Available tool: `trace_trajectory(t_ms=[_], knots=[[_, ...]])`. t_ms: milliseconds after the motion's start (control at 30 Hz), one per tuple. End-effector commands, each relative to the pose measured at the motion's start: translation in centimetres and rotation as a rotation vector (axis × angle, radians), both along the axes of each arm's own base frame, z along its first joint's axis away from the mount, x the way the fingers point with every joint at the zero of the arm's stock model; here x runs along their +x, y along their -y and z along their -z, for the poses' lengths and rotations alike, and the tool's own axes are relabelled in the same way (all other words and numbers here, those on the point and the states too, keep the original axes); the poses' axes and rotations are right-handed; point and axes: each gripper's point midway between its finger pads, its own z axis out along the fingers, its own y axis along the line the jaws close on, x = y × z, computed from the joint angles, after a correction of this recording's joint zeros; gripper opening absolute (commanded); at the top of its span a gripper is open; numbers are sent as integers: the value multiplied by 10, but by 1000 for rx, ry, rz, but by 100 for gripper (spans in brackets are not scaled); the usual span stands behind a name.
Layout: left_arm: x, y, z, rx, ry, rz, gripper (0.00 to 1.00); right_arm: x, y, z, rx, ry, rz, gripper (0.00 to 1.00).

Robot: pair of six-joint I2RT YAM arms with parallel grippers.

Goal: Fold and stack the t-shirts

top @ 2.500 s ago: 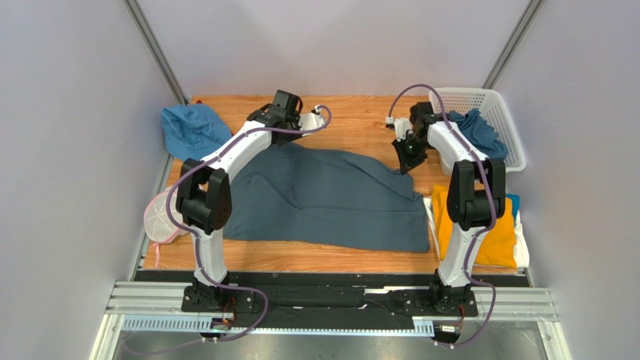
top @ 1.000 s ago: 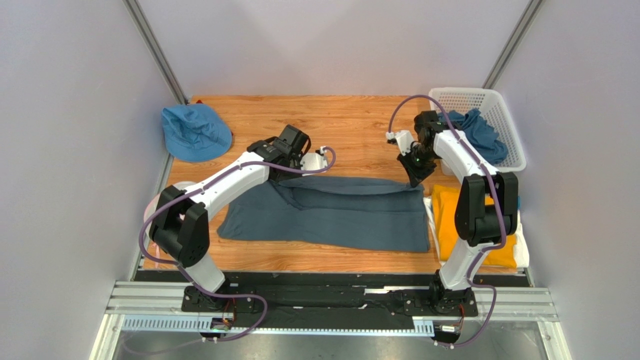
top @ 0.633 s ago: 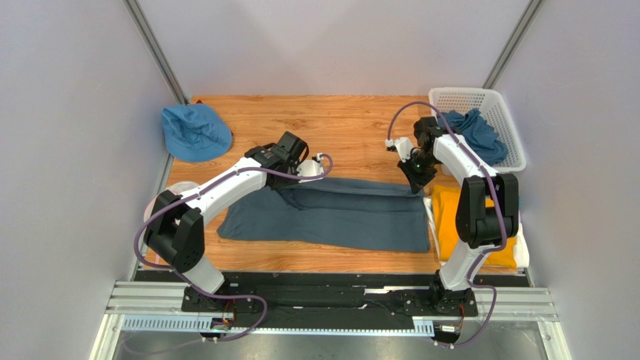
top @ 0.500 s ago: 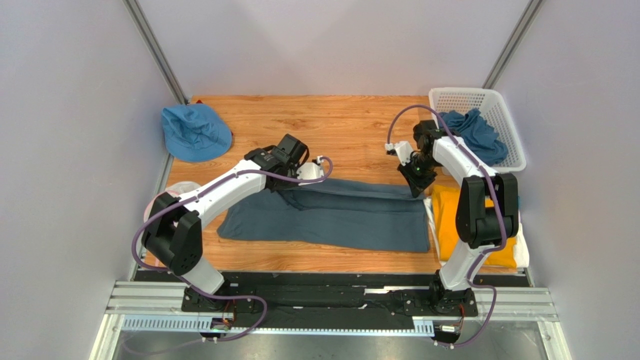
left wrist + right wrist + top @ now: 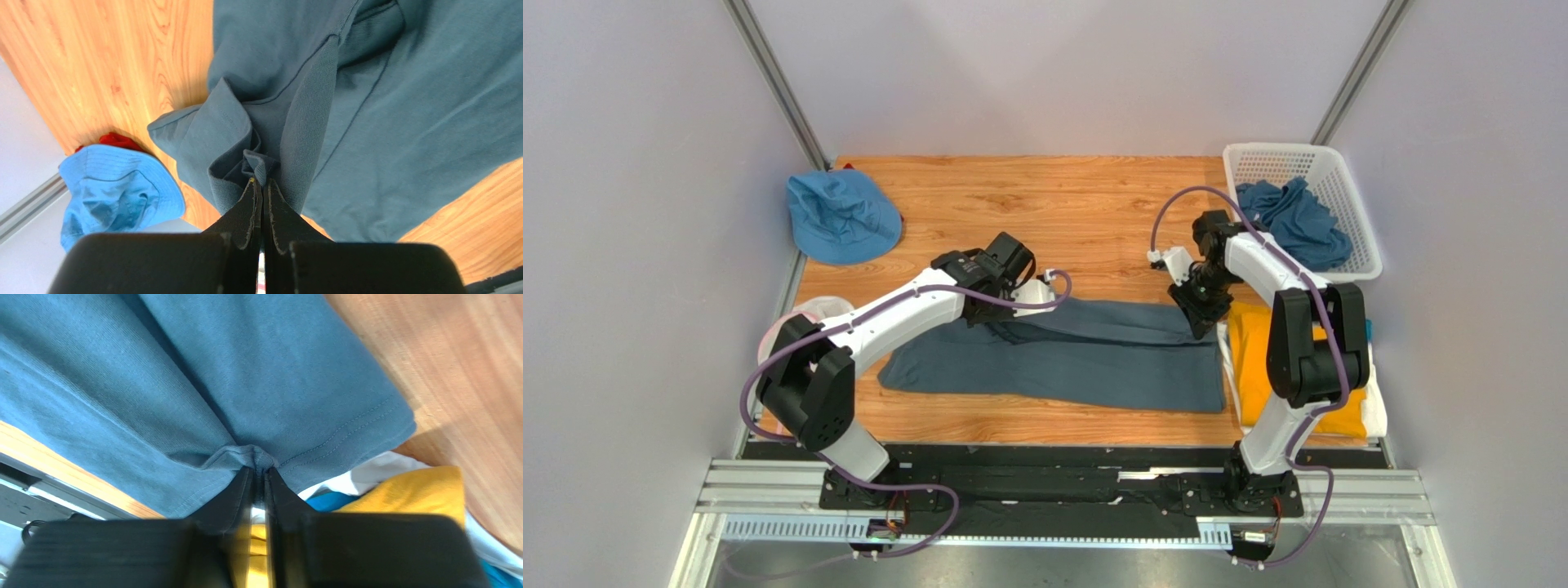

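A dark slate-blue t-shirt (image 5: 1075,355) lies across the middle of the table, its far edge folded toward the near side. My left gripper (image 5: 1014,298) is shut on a pinch of its cloth (image 5: 261,168) at the fold's far left. My right gripper (image 5: 1201,321) is starting to open on a pinch of its hem (image 5: 255,458) at the far right corner. A stack with a mustard-yellow t-shirt (image 5: 1249,355) on white and bright blue ones lies at the right; it also shows in the right wrist view (image 5: 423,490). More slate-blue shirts (image 5: 1290,218) fill the basket.
A white plastic basket (image 5: 1347,184) stands at the far right corner. A bright blue brimmed hat (image 5: 840,216) lies at the far left, also in the left wrist view (image 5: 116,196). A white mesh pouch with pink edging (image 5: 808,316) lies at the left edge.
Both grippers have carried the shirt's far edge toward the near side, folding it over. The shirt now lies as a narrower band. The left stays shut on the cloth; the right is starting to open.
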Motion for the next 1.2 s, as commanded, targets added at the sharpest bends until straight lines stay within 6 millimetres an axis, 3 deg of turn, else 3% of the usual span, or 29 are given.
trace_trajectory(t_ms=[0,167,367,500,633,800,933,1167], knots=[[-12,-4,8,25,-44,-28,0,0,-4,-10,8,44,-22,23],[-19,-6,19,50,-81,-39,0,-5,-3,-9,4,31,-19,38],[-23,-7,27,64,-104,-50,0,-7,-5,-23,9,54,-17,44],[-28,-8,33,70,-122,-54,0,2,-12,-45,25,105,-17,49],[-30,-7,35,65,-127,-58,0,10,-19,-53,37,130,-22,51],[-31,-6,36,57,-130,-63,0,19,-19,-40,29,111,-23,51],[-34,-7,38,59,-139,-66,0,17,-26,-23,35,80,-30,51],[-40,-10,42,80,-143,-84,0,5,-22,14,-10,18,-50,51]])
